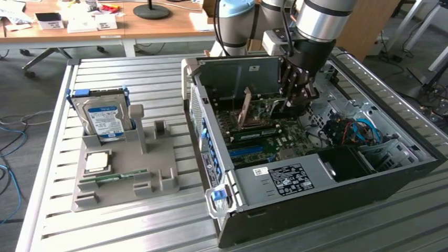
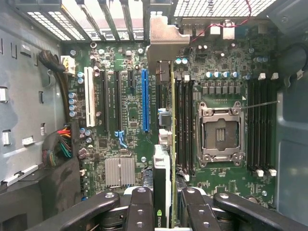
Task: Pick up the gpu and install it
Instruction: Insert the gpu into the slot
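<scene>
On the table, a tray carrying a hard drive lies at the exterior view's left of the computer case. Inside it, the gpu stands edgewise over the motherboard, clamped in the pincer.

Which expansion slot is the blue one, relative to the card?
The long slot immediately beside the held gpu; the slots farther from it are black, and the farthest is white.

Black and silver gpu; blue slot; green motherboard

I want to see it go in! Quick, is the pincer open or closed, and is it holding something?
The pincer: closed, holding the gpu.
</scene>
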Robot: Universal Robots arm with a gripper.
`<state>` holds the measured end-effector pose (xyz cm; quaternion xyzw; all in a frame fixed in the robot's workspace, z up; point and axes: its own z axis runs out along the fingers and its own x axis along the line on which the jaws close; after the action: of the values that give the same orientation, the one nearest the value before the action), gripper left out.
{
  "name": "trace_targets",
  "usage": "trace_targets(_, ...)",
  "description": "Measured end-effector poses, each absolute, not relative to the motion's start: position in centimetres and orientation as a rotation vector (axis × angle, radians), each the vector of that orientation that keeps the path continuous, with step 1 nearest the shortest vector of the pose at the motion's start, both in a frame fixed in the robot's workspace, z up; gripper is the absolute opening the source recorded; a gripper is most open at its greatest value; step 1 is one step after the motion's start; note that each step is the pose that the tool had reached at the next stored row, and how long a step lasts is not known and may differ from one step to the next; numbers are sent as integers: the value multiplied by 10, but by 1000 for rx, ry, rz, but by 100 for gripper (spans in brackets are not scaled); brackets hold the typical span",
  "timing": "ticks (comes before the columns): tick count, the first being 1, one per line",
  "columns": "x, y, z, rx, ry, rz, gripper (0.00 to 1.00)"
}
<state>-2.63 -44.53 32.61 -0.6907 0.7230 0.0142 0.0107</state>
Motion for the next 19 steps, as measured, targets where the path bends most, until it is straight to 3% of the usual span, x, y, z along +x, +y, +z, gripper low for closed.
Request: trace_targets(19, -26, -445, 324, -2155, 2256, 44, 27)
